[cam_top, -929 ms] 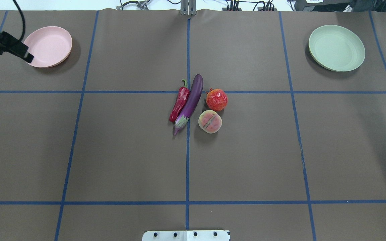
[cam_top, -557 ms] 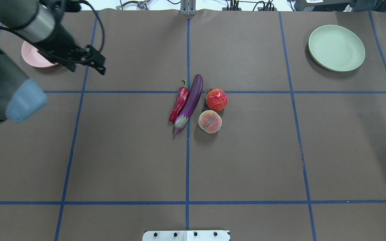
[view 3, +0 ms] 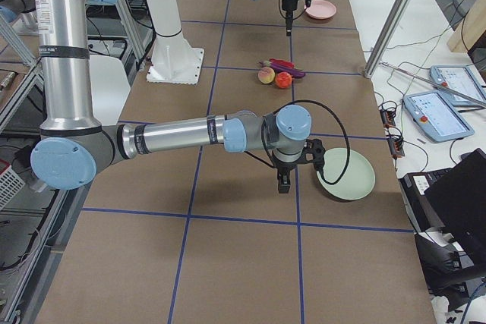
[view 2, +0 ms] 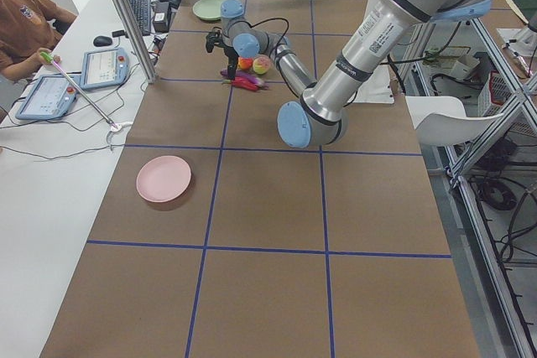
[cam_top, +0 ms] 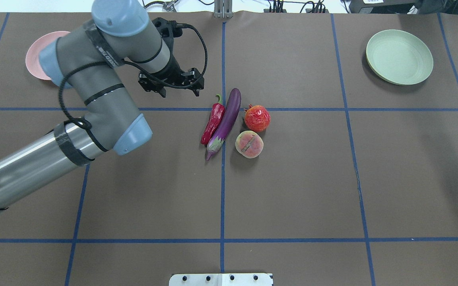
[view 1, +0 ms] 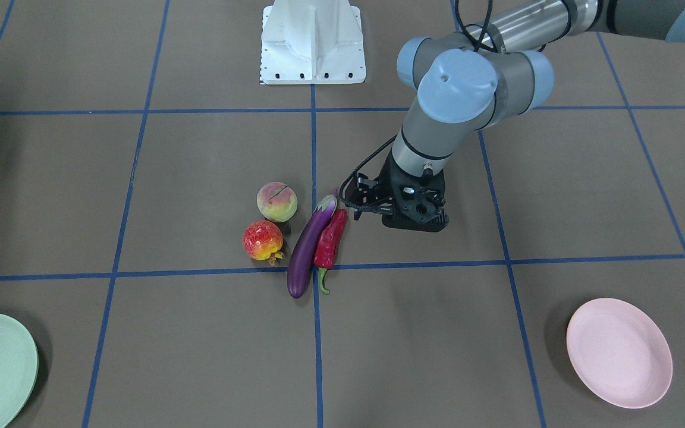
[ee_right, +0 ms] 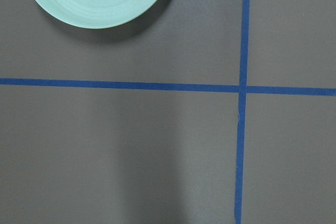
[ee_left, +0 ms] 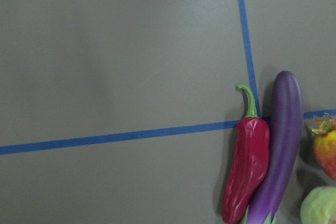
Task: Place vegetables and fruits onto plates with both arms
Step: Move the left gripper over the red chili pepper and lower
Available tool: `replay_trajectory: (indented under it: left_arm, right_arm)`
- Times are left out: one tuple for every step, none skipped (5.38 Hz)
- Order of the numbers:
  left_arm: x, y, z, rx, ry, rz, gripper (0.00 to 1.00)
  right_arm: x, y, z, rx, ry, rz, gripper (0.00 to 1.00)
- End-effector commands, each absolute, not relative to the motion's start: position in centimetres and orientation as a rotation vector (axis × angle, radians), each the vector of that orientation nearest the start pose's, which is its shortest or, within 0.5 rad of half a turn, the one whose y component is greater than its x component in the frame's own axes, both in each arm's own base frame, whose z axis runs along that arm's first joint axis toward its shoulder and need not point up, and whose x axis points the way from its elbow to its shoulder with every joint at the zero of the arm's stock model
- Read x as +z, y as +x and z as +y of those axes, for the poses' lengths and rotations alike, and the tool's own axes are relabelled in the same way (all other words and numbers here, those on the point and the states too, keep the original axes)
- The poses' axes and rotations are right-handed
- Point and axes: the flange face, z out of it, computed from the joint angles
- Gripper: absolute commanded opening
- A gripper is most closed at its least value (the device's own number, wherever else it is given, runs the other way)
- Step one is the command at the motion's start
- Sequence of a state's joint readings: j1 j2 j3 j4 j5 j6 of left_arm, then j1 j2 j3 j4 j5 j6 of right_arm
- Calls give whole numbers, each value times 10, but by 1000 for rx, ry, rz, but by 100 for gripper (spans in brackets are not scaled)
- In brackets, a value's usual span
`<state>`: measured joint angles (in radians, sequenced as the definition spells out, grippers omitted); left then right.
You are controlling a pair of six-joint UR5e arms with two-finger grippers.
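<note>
Left arm [cam_top: 105, 99] is hovering beside the chili pepper [cam_top: 213, 123]
Swung in from the pink plate [cam_top: 32, 59], its fingers [cam_top: 197, 91] are gaping wide; the right arm [view 3: 182, 134] is over by the green plate, fingers wide open.

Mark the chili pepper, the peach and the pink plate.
chili pepper [cam_top: 213, 121]: overhead view, middle of its red body.
peach [cam_top: 249, 144]: overhead view, on its crease.
pink plate [view 1: 619, 353]: front-facing view, its bare centre.
</note>
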<state>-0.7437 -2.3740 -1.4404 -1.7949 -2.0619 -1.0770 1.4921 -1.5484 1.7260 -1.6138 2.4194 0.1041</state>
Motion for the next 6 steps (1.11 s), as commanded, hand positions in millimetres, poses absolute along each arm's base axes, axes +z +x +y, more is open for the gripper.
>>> replay_trajectory:
  left_arm:
    - [198, 557, -568, -28, 140, 953, 98]
    - [198, 569, -575, -35, 141, 933, 93]
    - [203, 575, -578, -36, 134, 923, 90]
    - [211, 580, -582, -33, 143, 935, 90]
    - [212, 587, -580, -27, 141, 938, 90]
    - [208, 595, -572, -13, 137, 942, 90]
  right_arm:
    - [573, 14, -508, -39, 41, -844, 100]
    - [572, 14, -508, -34, 40, -844, 99]
    - [571, 14, -509, -33, 42, -845, 99]
    - [570, 14, -509, -34, 42, -846, 99]
    - [570, 14, -509, -34, 41, -848, 99]
    - [571, 14, -509, -33, 40, -848, 99]
